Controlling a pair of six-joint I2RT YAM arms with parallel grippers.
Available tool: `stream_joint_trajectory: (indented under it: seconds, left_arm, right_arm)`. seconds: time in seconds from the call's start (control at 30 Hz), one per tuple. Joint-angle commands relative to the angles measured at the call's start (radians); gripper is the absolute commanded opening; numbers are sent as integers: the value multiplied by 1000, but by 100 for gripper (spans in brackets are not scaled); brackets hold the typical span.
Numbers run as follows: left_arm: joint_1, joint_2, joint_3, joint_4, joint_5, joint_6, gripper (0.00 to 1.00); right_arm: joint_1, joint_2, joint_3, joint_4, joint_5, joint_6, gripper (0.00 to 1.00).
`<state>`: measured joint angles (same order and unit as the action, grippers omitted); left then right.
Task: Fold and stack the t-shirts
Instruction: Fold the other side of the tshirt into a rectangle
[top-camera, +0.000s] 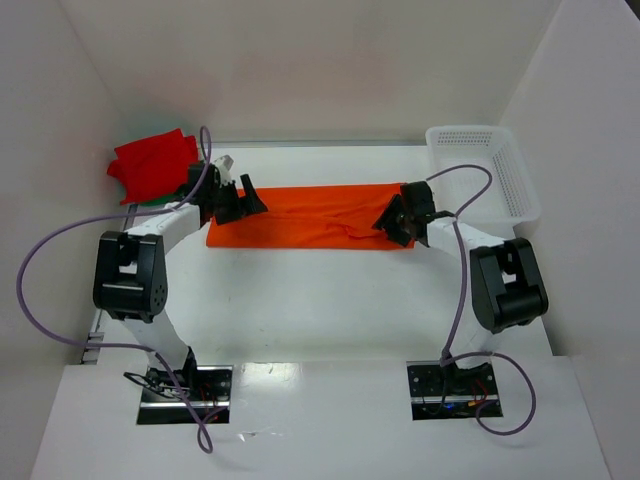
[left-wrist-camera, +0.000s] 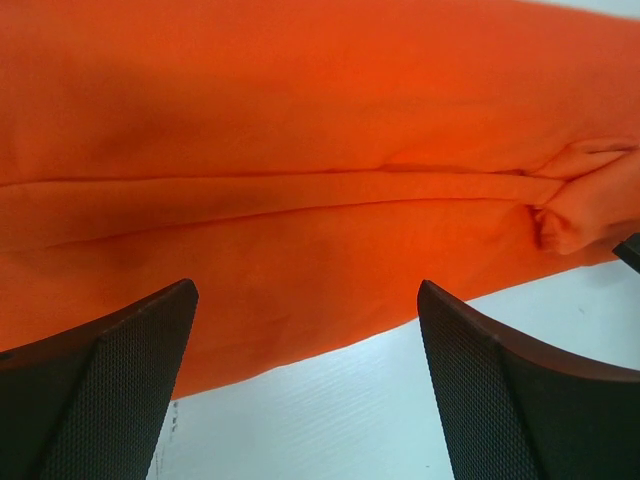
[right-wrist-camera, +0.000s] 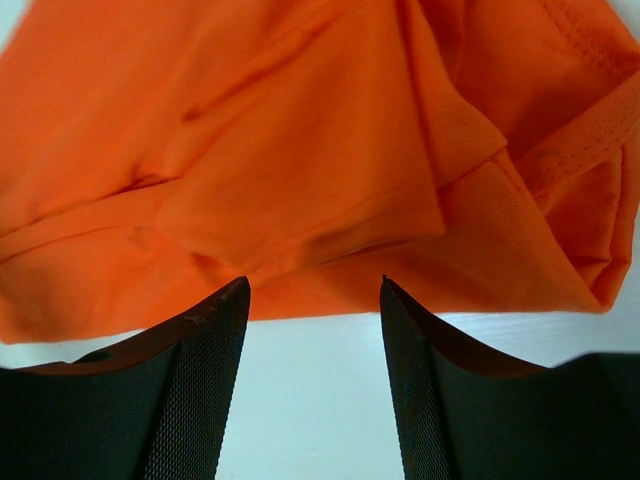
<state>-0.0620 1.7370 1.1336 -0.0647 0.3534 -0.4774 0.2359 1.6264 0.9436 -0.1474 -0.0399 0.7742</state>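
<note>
The orange t-shirt (top-camera: 310, 215) lies flat on the table (top-camera: 320, 300) in the middle of the top view. It is already folded into a long thin strip that runs from left to right across the picture.

My left gripper (top-camera: 245, 200) is at the left end of the strip and my right gripper (top-camera: 395, 222) is at the right end. So each arm is close to its own end, and neither one is nearer to the shirt as a whole.

In the left wrist view, my left gripper (left-wrist-camera: 307, 290) has its fingers (left-wrist-camera: 100, 400) spread wide at the bottom of the frame, with nothing between them. The orange cloth fills the top, and its near edge slants down just past my fingertips. White table shows in the gap.

In the right wrist view, my right gripper (right-wrist-camera: 313, 285) also has its fingers (right-wrist-camera: 190, 400) apart and holds nothing. The shirt's edge sits right at the tips, and the cloth is bumpy in the upper right.

I think the next fold goes across the short way, so one end must come over to the other.

Further out, a red t-shirt (top-camera: 150, 165) sits in the upper left, and a white basket (top-camera: 520, 190) stands in the upper right.
</note>
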Motion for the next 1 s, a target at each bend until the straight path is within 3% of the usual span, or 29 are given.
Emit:
stream_joint_trajectory:
  seconds: [0.0, 0.13, 0.43, 0.6, 0.97]
  left_arm:
    - [-9, 33, -3, 42, -26, -4, 98]
    - [-9, 62, 20, 22, -45, -4, 98]
    - [-9, 111, 38, 22, -45, -4, 98]
    - [-9, 130, 38, 13, -45, -4, 98]
    - [-9, 148, 38, 13, -36, 5, 98]
  right_arm:
    - [-4, 79, 49, 16, 29, 27, 60]
    - [-4, 122, 70, 25, 54, 39, 60]
    - [-4, 161, 147, 45, 84, 59, 43]
    - [-4, 196, 176, 43, 84, 59, 12]
    - [-4, 239, 296, 22, 107, 19, 9]
